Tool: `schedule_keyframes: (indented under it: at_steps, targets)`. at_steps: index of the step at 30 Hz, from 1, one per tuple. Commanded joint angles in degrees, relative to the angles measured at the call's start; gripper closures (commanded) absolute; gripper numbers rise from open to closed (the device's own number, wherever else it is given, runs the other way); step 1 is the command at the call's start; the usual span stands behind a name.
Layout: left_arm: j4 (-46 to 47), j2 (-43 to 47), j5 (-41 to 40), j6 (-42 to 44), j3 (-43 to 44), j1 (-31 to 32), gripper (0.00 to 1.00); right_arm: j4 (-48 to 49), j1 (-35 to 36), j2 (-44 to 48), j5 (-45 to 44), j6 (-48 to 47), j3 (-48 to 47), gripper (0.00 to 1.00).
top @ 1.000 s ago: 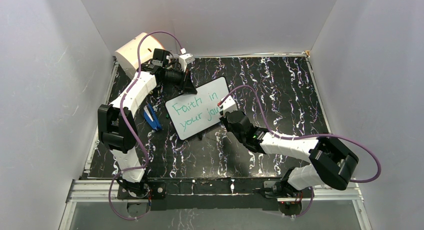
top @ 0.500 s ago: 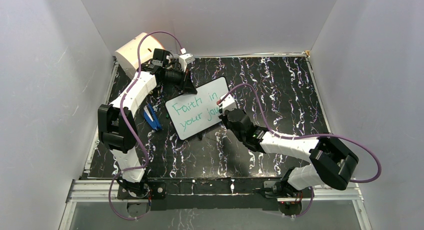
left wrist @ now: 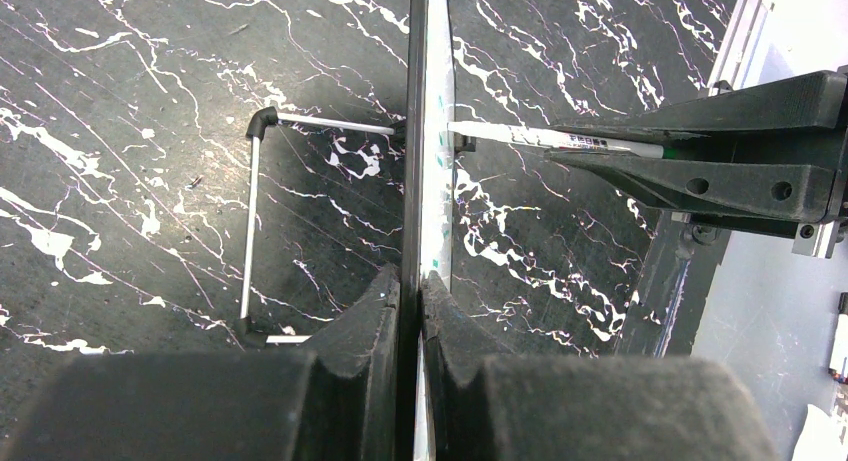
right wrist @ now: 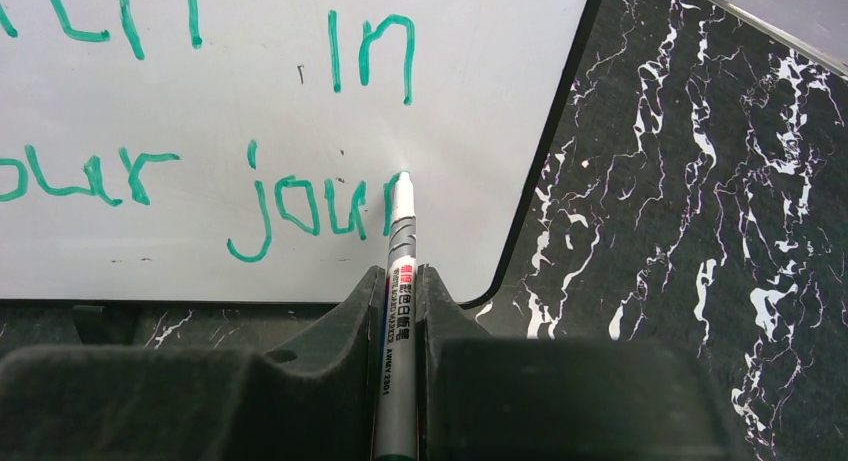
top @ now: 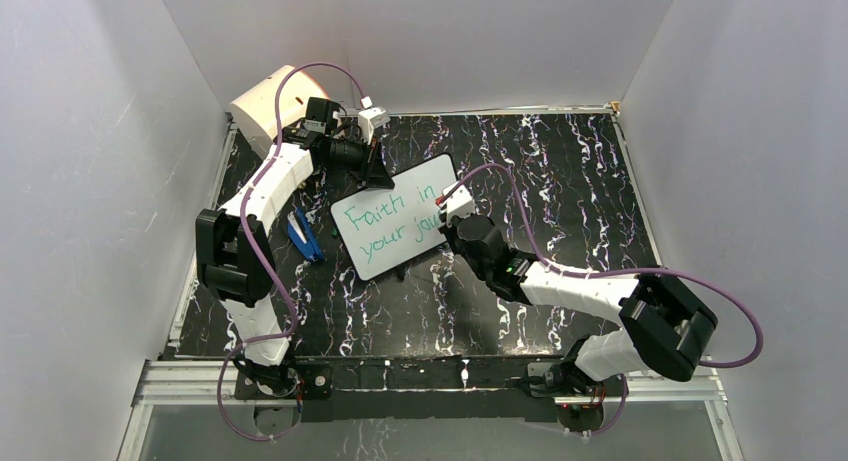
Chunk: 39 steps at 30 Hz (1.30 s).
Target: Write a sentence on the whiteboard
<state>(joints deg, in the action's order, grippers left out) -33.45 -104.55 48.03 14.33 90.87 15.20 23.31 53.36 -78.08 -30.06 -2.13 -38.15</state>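
Observation:
The whiteboard (top: pixel 395 226) stands tilted at mid table, black-framed, with green lettering (top: pixel 385 209) in two slanted lines reading "Faith in / your jour". My left gripper (top: pixel 376 174) is shut on the board's top edge; in the left wrist view the board (left wrist: pixel 428 131) runs edge-on between my fingers (left wrist: pixel 360 326). My right gripper (top: pixel 447 221) is shut on a silver marker (right wrist: pixel 400 243). Its tip touches the board (right wrist: pixel 480 101) just after the green "jour" (right wrist: pixel 300 206), where a new stroke begins. The marker also shows in the left wrist view (left wrist: pixel 560 139).
A cream cylindrical drum (top: pixel 272 103) sits at the back left behind the left arm. A blue object (top: pixel 305 236) lies on the black marbled table (top: pixel 560 171) left of the board. The board's wire foot (left wrist: pixel 250 221) rests on the table. White walls enclose the cell.
My right gripper has shifted slightly up and right along the second line with the marker. The left arm and the board have not moved.

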Motion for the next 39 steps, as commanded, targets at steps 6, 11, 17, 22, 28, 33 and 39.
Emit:
schedule_keyframes:
  at_steps: [6, 11, 17, 22, 28, 33, 39]
  targets:
    - [-4.98, -2.42, -6.41, 1.58, -1.09, 0.88, 1.0, 1.74, -0.54, 0.79, -1.32, 0.46, -2.12, 1.0]
    - [-5.02, -2.43, -6.51, 1.58, -1.13, 0.9, 1.0, 1.29, -0.57, 1.34, -1.63, 0.53, -2.06, 1.0]
    - [-5.04, -2.41, -6.54, 1.58, -1.2, 0.92, 1.0, 0.59, -0.54, 1.93, -1.73, 0.64, -2.16, 1.0]
    - [-5.04, -2.59, -6.55, 1.58, -1.03, 0.88, 1.0, 0.73, -0.59, 3.63, -1.11, 0.72, -1.39, 1.0]
    - [-5.04, -2.83, -6.84, 1.5, -1.04, 0.86, 1.0, 0.79, -0.87, 5.04, -1.06, 0.55, -0.14, 1.0]
    - [-5.03, -2.93, -6.89, 1.49, -0.99, 0.88, 1.0, 1.5, -1.1, 5.05, -0.2, 0.64, 0.44, 1.0]
    - [-5.06, -2.8, -6.76, 1.58, -1.06, 0.89, 1.0, 1.8, -1.25, 4.17, 0.65, 0.72, 0.22, 1.0]
